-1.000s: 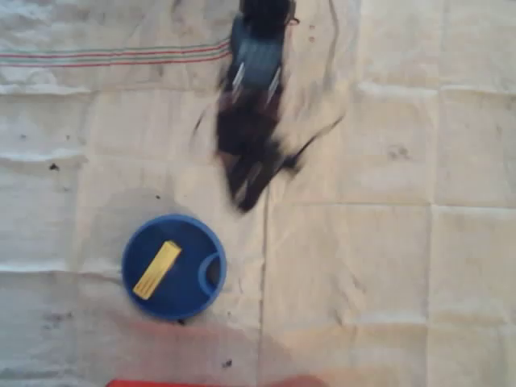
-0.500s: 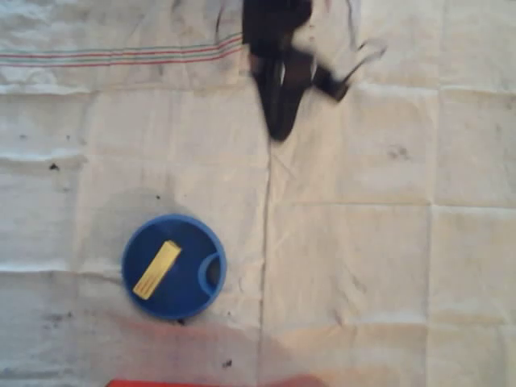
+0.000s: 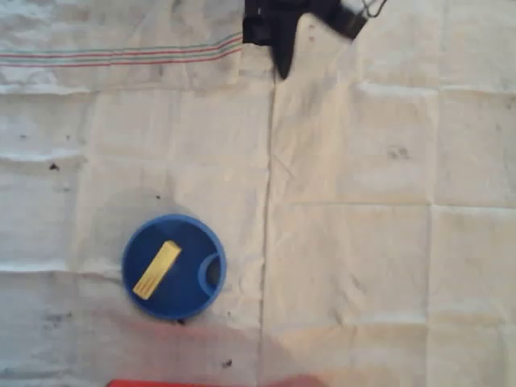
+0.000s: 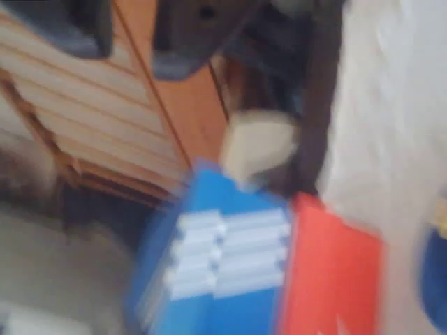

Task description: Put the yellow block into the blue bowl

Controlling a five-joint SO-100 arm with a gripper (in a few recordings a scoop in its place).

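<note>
The yellow block [image 3: 157, 269] lies flat and slantwise inside the blue bowl [image 3: 190, 234], left of the bowl's small tab, at the lower left of the overhead view. My gripper [image 3: 282, 68] is far from it at the top edge, a dark pointed shape with nothing in it. The wrist view is blurred. In it my gripper [image 4: 133, 35] sits at the top, with two dark fingertips [image 4: 188, 49] a little apart and wood showing between them. A sliver of the blue bowl [image 4: 436, 276] shows at the right edge.
A creased white cloth [image 3: 363, 242] covers the table, with a striped band [image 3: 121, 56] at the top left. A red object [image 3: 210, 382] lies at the bottom edge. In the wrist view a blue box [image 4: 216, 272], a red box [image 4: 335, 279] and wooden furniture [image 4: 105, 125] stand beyond the table.
The arm has pulled back from the middle of the cloth to the top edge. The block and the bowl have not moved.
</note>
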